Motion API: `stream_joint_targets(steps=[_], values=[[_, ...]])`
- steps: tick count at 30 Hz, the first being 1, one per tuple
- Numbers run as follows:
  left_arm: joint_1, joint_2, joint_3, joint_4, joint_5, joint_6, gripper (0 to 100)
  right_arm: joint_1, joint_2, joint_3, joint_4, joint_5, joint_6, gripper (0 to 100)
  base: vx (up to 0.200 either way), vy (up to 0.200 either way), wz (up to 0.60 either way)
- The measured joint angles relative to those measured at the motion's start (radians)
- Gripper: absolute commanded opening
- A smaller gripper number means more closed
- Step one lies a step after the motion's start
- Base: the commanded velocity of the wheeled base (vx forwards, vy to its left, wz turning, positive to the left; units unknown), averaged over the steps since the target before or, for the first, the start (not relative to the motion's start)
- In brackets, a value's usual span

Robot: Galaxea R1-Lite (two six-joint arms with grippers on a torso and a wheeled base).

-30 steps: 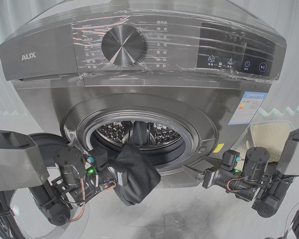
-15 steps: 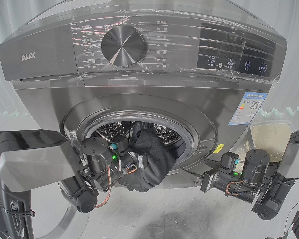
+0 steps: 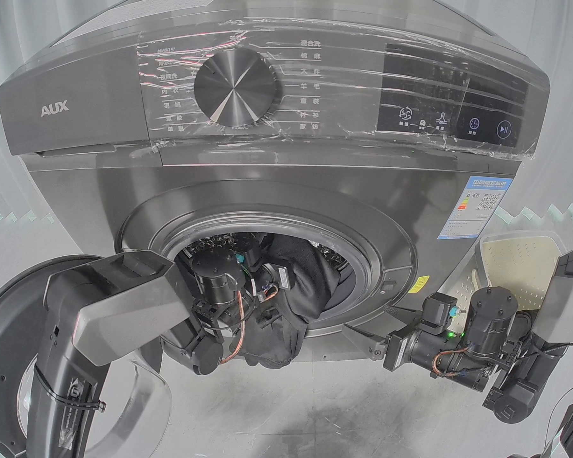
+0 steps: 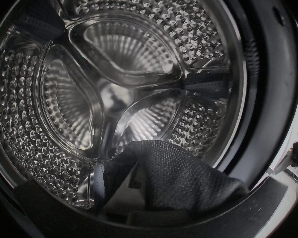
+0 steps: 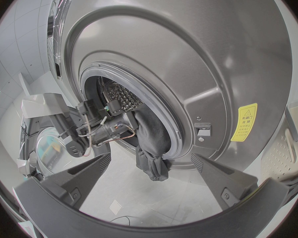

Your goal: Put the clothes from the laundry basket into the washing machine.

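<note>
A grey floor (image 3: 337, 408) lies before the washing machine (image 3: 286, 186). The left end effector (image 3: 277, 281) holds a black garment (image 3: 302, 287) in its round opening. The right end effector (image 5: 149, 159) is spread wide.

Pale drapery (image 3: 570, 128) hangs in soft vertical folds at the back of the room, and low down a line of small zigzag points (image 3: 541, 214) runs across it on both sides. The floor (image 3: 363, 408) is smooth grey and a little glossy, with dull patches of light and shade on it. Overhead is a ceiling of large pale tiles (image 5: 10, 66) with thin dark joints. A small white square (image 5: 115, 207) lies flat on the floor, and a thin dark cable (image 5: 122, 219) curls just beside it.
</note>
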Motion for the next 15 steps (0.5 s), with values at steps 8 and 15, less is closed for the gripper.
stream_joint_targets(steps=[8, 15], values=[[0.030, 0.067, -0.174, 0.157, 0.005, 0.000, 0, 0.003, 0.000, 0.001, 0.000, -0.001, 0.000, 100, 0.000, 0.000, 0.00], [0.036, 0.101, -0.317, 0.260, 0.015, -0.002, 0, 0.005, 0.000, 0.001, 0.000, -0.001, 0.000, 100, 0.000, 0.000, 0.00]])
